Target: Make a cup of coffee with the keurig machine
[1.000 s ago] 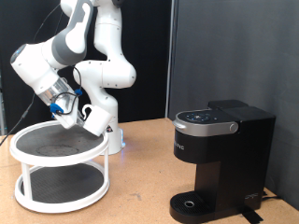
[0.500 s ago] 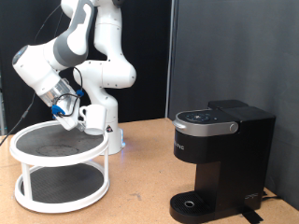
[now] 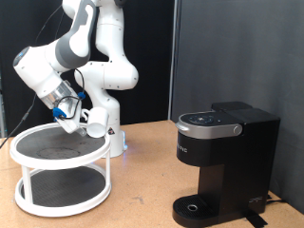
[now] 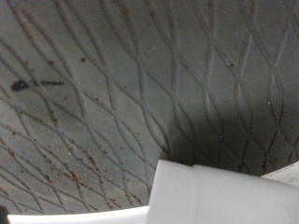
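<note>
The white cup (image 3: pixel 95 120) rests at the right edge of the top shelf of a white two-tier round rack (image 3: pixel 59 157), in the exterior view's left. My gripper (image 3: pixel 74 113), with blue fingers, is open at the cup's side. In the wrist view the cup (image 4: pixel 220 194) shows as a white shape over the dark mesh shelf (image 4: pixel 112 84); the fingers do not show there. The black keurig machine (image 3: pixel 223 157) stands in the exterior view's right with its lid down and its round drip tray (image 3: pixel 195 207) bare.
The rack has a dark mesh top shelf and a lower shelf (image 3: pixel 62 195). The robot's white base (image 3: pixel 112 138) stands behind the rack. Brown tabletop (image 3: pixel 142 185) lies between rack and machine. A black panel is behind the machine.
The gripper has opened and let go of the cup at the rack's edge. The machine has not moved.
</note>
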{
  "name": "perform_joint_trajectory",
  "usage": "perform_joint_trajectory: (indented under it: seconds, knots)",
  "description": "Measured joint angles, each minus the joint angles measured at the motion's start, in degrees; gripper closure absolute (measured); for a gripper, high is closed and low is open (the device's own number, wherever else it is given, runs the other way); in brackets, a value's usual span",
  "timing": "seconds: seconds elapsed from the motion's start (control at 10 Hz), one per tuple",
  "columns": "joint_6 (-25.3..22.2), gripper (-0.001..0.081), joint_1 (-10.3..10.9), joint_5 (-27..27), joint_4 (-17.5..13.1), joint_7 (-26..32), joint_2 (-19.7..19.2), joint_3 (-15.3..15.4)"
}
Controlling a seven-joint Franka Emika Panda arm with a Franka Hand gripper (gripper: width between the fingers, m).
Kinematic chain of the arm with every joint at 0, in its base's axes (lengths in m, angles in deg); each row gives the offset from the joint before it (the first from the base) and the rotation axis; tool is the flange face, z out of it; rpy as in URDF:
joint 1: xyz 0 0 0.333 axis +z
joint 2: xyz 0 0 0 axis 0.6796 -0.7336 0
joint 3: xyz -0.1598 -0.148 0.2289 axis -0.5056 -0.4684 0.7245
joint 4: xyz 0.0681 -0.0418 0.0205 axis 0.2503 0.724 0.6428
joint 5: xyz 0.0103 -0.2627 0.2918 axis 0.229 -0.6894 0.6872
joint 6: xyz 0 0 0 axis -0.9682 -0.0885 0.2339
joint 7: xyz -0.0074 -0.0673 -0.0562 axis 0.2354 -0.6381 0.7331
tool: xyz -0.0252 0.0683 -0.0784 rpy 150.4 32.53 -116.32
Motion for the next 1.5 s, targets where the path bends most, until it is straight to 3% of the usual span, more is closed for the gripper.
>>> perform_joint_trajectory:
  seconds: [0.1, 0.3, 0.4, 0.6, 0.9, 1.5]
  knots:
    - [0.9, 0.0077, 0.0, 0.0, 0.2, 0.2, 0.1, 0.0]
    - [5.3, 0.0072, 0.6, 6.5, 1.3, 7.9, 1.8, -0.9]
    - [5.3, 0.0072, 0.9, 8.6, 1.4, 12.2, 3.1, -1.8]
    - [3.0, 0.0072, 0.9, 9.6, 1.0, 15.5, 5.8, -2.3]
    - [-1.9, 0.0072, 0.9, 9.5, 0.5, 15.2, 9.2, -1.7]
    - [-7.1, 0.0072, 0.9, 9.0, 0.5, 10.6, 13.4, 1.3]
